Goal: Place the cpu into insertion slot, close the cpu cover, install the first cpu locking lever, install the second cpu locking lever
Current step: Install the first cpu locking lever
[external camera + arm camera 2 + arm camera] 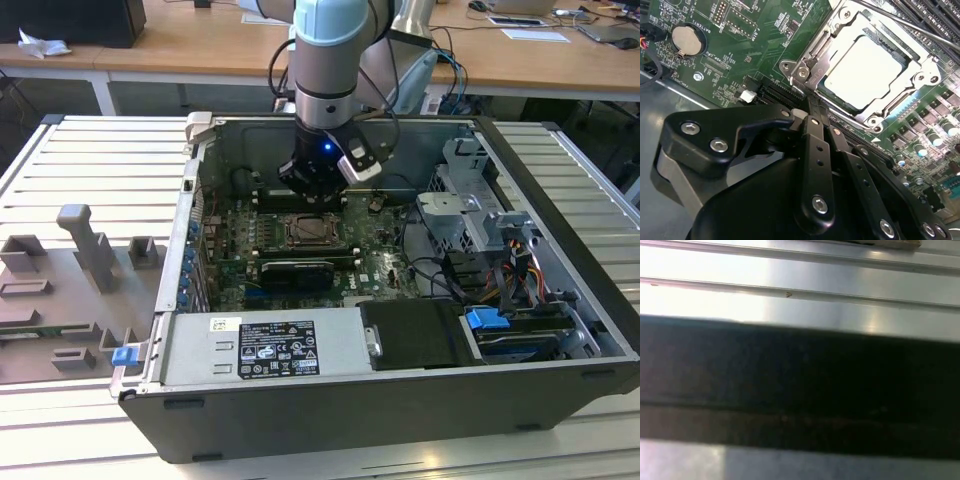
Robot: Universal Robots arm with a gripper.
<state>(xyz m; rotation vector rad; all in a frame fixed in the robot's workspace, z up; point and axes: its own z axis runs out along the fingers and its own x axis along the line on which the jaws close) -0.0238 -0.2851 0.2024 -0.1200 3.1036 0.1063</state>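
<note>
Fingers [812, 127] of the gripper [815, 107], pressed together and empty, are seen at seven o'clock of the cpu [862, 72], seated under the closed cpu cover [832, 47]; lever locking is judged underway, requiring careful hooking.

The arm [322, 55] reaches straight down, its pale blue joint above a black wrist showing a small blue light; the gripper [812, 107] points downward, its black linkage bars drawn tight together and the two fingertips [815, 121] meeting.
</note>
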